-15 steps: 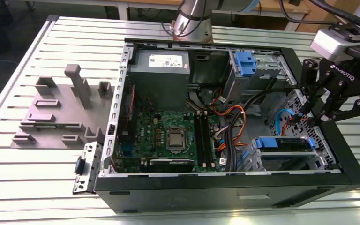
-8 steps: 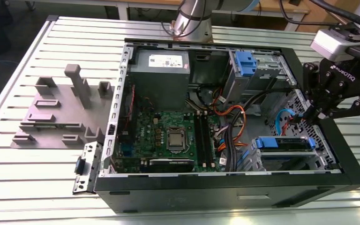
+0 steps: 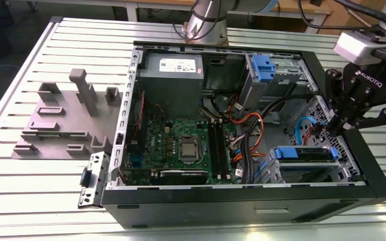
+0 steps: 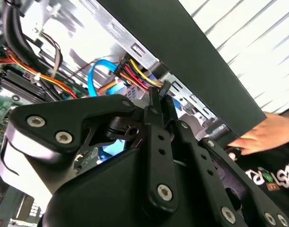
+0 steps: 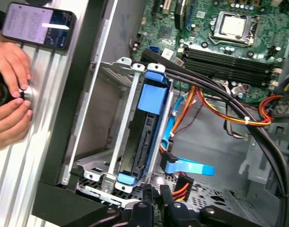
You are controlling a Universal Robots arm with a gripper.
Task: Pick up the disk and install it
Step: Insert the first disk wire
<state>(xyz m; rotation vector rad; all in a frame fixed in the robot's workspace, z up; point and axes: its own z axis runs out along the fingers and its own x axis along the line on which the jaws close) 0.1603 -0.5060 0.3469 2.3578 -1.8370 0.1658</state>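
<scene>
The disk point(image 5: 143, 126), a drive with blue plastic rails, sits slotted in the metal drive cage point(image 5: 111, 142) at the corner of the open computer case; in the exterior view the disk point(image 3: 304, 153) lies at the case's near right. My gripper point(image 3: 335, 126) hangs over the case's right wall, just beyond the cage. In both wrist views its fingers point(image 4: 157, 105) are pressed together. Their tips sit against a black power connector point(image 4: 165, 87) with red, yellow and black wires. My gripper point(image 5: 156, 193) is apart from the disk, and a loose blue flat cable point(image 5: 188, 167) lies beside it.
The motherboard point(image 3: 179, 143), power supply point(image 3: 171, 75) and cable bundles point(image 5: 220, 94) crowd the case. A second blue-latched bay point(image 3: 265, 68) stands at the back. A person's hands point(image 5: 9, 97) and a phone point(image 5: 38, 26) rest on the table beside the case wall. Grey fixtures point(image 3: 66, 115) stand at the exterior view's left.
</scene>
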